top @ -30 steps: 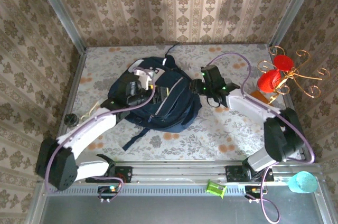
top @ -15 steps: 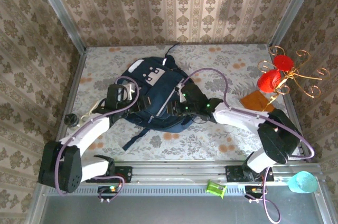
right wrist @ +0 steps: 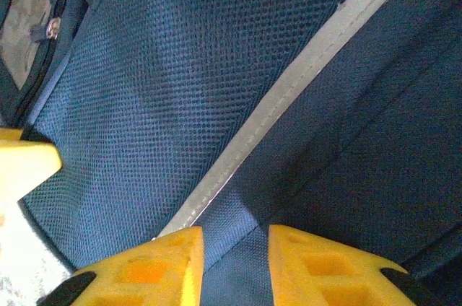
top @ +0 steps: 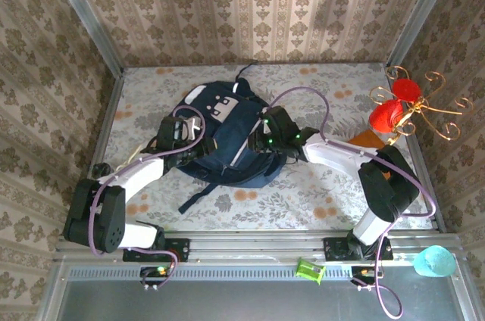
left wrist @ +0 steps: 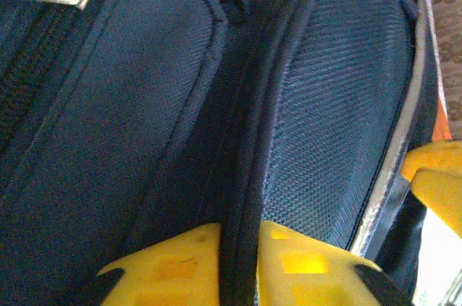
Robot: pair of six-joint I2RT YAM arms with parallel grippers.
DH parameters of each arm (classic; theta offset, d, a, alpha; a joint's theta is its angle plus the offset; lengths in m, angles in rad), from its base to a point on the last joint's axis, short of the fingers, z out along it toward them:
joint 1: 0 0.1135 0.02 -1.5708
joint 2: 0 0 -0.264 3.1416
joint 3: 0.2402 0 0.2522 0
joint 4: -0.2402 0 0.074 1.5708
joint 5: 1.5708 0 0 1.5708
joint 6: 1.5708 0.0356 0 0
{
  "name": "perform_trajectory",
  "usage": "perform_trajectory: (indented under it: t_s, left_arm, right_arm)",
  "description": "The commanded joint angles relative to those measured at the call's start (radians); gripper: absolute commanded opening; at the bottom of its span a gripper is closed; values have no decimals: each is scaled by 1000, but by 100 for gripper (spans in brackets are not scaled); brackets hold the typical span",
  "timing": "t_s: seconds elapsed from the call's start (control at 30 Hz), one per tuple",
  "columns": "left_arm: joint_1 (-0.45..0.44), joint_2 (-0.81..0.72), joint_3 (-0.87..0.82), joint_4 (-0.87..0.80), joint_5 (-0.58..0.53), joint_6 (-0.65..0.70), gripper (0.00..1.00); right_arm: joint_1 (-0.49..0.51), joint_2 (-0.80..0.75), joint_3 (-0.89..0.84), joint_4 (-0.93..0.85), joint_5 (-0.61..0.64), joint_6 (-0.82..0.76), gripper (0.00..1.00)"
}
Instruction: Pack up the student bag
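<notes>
Left wrist: left gripper (left wrist: 238,241) nearly closed, pinching the student bag (left wrist: 130,140).

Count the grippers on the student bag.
2. The left gripper pinches a seam on the student bag's left side; the right gripper rests on its right side, beside the grey stripe.

The dark navy fabric backpack (top: 227,147) shows a white-and-grey patch (top: 203,95) and pale grey zip stripes (right wrist: 289,97). There's a cream floral tablecloth (top: 326,185) dotted orange, beige damask wallpaper (top: 250,10), and a gold curly wire stand (top: 436,110) bearing red pieces (top: 386,116).
</notes>
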Motion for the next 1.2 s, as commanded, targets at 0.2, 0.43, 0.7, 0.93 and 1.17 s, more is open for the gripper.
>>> perform_trajectory:
  t_s: [0.2,0.43,0.7,0.93,1.17]
  left_arm:
    - [-37,-25,-50,124,26,-79,0]
    - [-39,-30,-36,127,65,-92,0]
    - [-39,-49,-20,106,72,-86,0]
    - [-39,-61,-16,90,69,-74,0]
    - [-40,-65,-27,96,72,-74,0]
  right_arm:
    - [194,-184,-125,-69,221,73,50]
    - [392,-75,-139,105,296,149,47]
    - [417,76,-93,204,338,210,38]
    - [416,120,-81,202,438,268,36]
    - [399,175,-48,238,466,300,35]
